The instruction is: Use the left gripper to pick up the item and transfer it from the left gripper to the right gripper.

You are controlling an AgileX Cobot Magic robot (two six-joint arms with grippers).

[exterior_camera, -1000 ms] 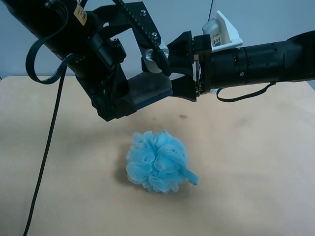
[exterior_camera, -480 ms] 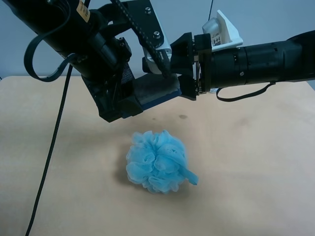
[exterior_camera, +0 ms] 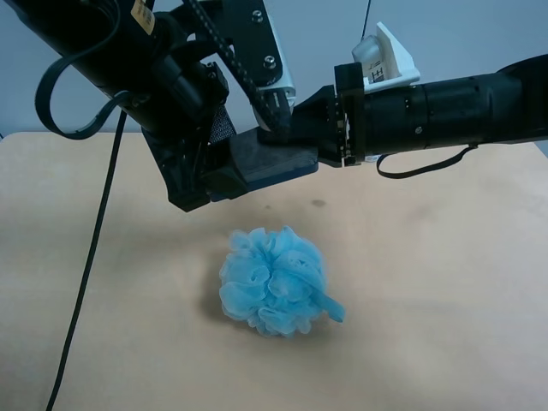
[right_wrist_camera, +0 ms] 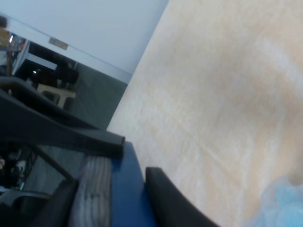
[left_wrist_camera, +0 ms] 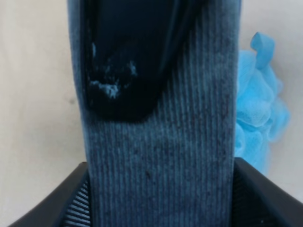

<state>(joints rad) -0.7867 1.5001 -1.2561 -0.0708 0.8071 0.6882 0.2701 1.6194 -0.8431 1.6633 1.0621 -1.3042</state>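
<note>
Item (exterior_camera: 272, 163) is held in the air above the table (exterior_camera: 445, 282), roughly level, with its grey felt face turned up and its blue underside turned down. It is clamped at one end by the left gripper (exterior_camera: 218, 158), the arm at the exterior high view's left; in the left wrist view the felt is seen wedged between that gripper's two black fingers (left_wrist_camera: 52, 208). The other end is pinched by the right gripper (exterior_camera: 295, 141): one finger (left_wrist_camera: 123, 56) is pressed flat on the felt and another (right_wrist_camera: 165, 203) is laid against the blue side. Both grippers are thus closed on it at once. A light-blue puff (exterior_camera: 274, 281) is seen on the table below, well apart from it.
</note>
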